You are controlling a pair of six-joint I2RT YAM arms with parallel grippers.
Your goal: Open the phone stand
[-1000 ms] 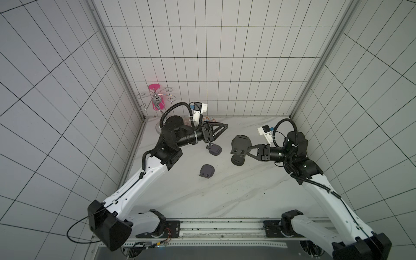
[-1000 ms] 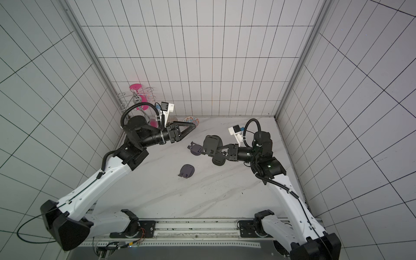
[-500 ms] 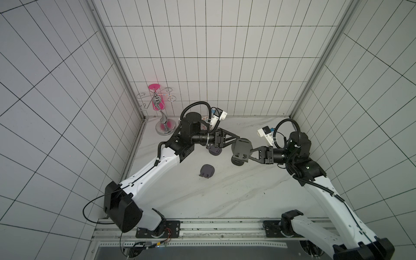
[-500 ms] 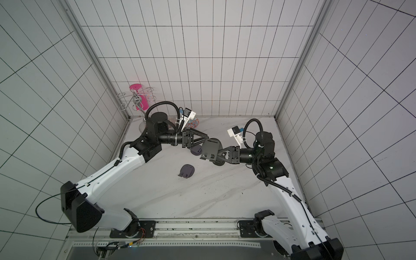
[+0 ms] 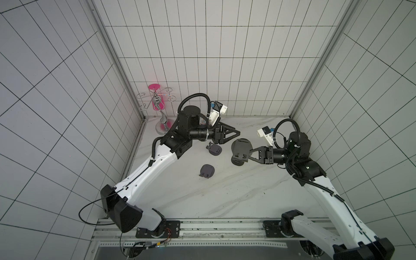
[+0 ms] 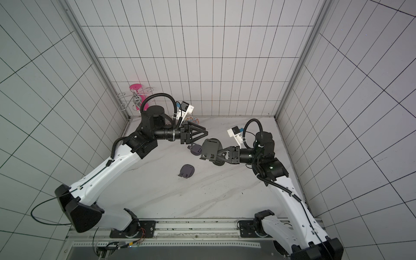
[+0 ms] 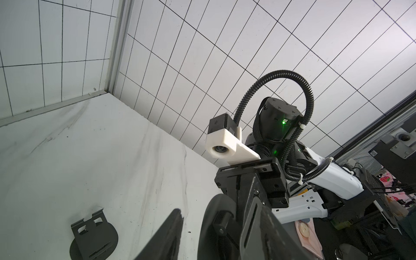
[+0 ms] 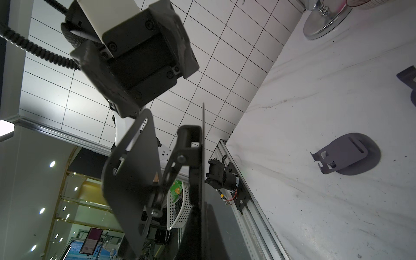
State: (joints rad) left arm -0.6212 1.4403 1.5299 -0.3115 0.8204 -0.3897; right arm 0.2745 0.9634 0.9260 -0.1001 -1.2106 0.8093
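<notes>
A black phone stand (image 5: 240,148) (image 6: 210,149) hangs above the middle of the table with my right gripper (image 5: 248,155) (image 6: 219,155) shut on it. In the right wrist view its two plates (image 8: 132,171) stand apart at an angle, joined by a hinge arm (image 8: 173,164). My left gripper (image 5: 238,133) (image 6: 206,134) is open just behind the stand's top edge. The left wrist view shows the round plate (image 7: 213,234) between my left fingers (image 7: 171,227), with a gap on one side.
Two grey-purple folded stands (image 5: 213,149) (image 5: 207,176) lie on the marble table under and in front of the grippers. A chrome rack with a pink disc (image 5: 161,112) stands in the back left corner. A patterned bowl (image 6: 192,120) sits behind my left wrist.
My left arm has swung right and brought its open gripper up to the held stand. The right gripper has kept its hold and barely moved.
</notes>
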